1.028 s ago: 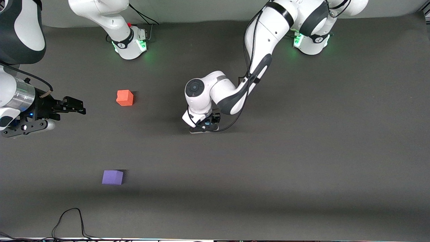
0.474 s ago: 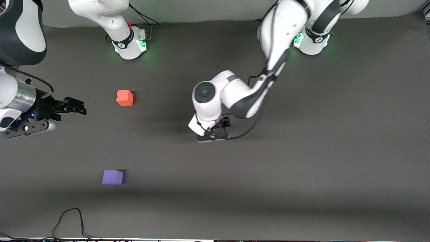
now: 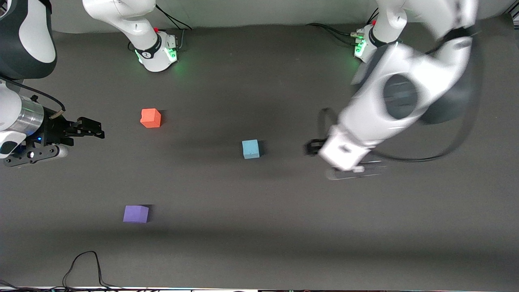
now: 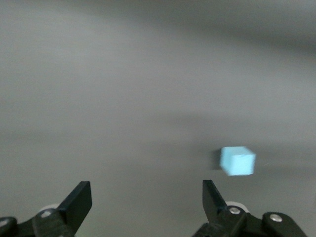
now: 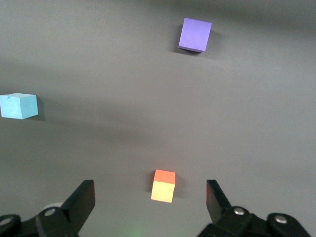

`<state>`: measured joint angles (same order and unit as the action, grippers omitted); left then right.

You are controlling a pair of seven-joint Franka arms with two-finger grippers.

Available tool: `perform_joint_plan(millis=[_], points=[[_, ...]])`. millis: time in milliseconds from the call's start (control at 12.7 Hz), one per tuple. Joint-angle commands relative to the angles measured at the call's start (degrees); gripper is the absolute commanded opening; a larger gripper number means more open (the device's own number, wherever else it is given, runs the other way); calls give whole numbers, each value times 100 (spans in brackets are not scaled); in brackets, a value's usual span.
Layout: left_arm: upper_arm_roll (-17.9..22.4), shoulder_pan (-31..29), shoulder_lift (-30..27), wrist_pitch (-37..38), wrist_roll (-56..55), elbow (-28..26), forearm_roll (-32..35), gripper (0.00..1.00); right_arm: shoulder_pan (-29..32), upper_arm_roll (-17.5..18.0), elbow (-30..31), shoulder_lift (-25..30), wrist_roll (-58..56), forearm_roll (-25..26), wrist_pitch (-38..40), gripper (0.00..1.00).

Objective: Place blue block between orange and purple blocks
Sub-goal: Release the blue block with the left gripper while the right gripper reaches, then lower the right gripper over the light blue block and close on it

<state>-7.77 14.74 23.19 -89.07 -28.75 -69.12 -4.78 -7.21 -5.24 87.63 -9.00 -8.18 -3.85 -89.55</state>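
The blue block (image 3: 250,149) sits alone on the dark mat in the middle of the table. It also shows in the left wrist view (image 4: 237,161) and the right wrist view (image 5: 19,105). The orange block (image 3: 151,118) (image 5: 163,186) lies farther from the front camera and the purple block (image 3: 136,213) (image 5: 195,34) nearer, both toward the right arm's end. My left gripper (image 3: 313,147) (image 4: 146,191) is open, empty and raised, off the blue block toward the left arm's end. My right gripper (image 3: 92,128) (image 5: 150,191) is open and empty, waiting beside the orange block.
A black cable (image 3: 83,265) loops on the mat at the edge nearest the front camera. The two arm bases (image 3: 156,50) (image 3: 367,44) stand along the farthest edge.
My left gripper was down at the blue block. It has let go, risen and swung toward the left arm's end, uncovering the block. The right arm has not moved.
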Motion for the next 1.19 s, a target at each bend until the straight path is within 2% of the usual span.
perform_joint_plan(millis=[0,237,395,553,791,949,1107], points=[[-84,-977,-639,493,1331,-603,-58,100,-104,5,-71,13,-79,-80,87,100],[-75,-1963,-1139,680,2801,-970,196,100,-753,5,-80,13,463,-116,78,100],[-75,-2298,-1439,505,3391,-1287,442,100,-1280,5,-115,4,1183,-386,69,100],[-75,-2387,-1501,443,3446,-1306,504,100,-1886,5,-141,-49,2184,-765,-175,100],[-75,-2388,-1641,268,3455,-1516,672,100,-2950,5,-263,-451,3643,-784,-834,100],[-75,-2379,-1651,170,3455,-1578,672,100,-3398,5,-474,-873,4321,-758,-1090,100],[-75,-2370,-1651,135,3455,-1587,672,100,-3550,5,-458,-1155,4544,-722,-1485,100]])
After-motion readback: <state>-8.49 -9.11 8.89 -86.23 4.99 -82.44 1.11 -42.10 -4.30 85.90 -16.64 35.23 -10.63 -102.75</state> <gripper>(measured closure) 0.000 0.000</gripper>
